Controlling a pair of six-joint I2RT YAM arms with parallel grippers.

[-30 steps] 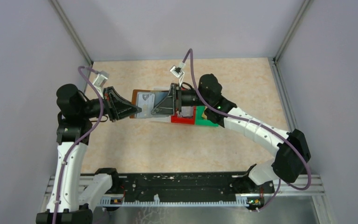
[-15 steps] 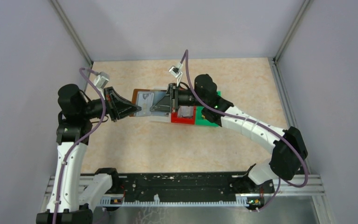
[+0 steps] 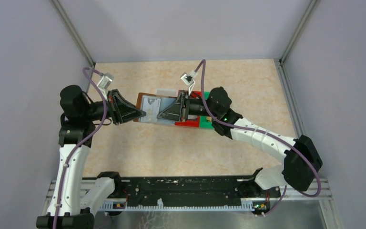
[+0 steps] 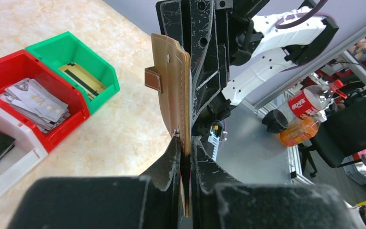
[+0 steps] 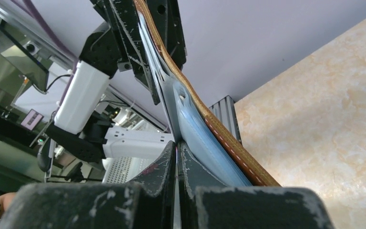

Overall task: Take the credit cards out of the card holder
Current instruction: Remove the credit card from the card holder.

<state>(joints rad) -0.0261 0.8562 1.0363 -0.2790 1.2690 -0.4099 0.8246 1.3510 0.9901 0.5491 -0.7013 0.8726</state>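
Pinching card holder (image 3: 148, 102) at edge with left end effector (image 3: 143, 114) and at sleeves near middle with right end effector (image 3: 159, 116); held off table (image 3: 171, 148).

We're looking down on the desk (image 3: 248, 90), and both arms meet in the middle. The left pincer (image 3: 142, 113) tapers to a point and bites the card holder (image 3: 145, 94) at the edge nearest it. The holder is spread open, with brown cover along its far side and pale sleeves facing up. A silvery card (image 3: 149, 102) shows through the sleeve between the two pincers. Across from the left one, almost tip to tip, the right pincer (image 3: 160, 115) is pinched together on the sleeves. Behind the right pincer, partly under its wrist, we see a red bin (image 3: 187, 123), with a green bin (image 3: 205, 125) touching it.
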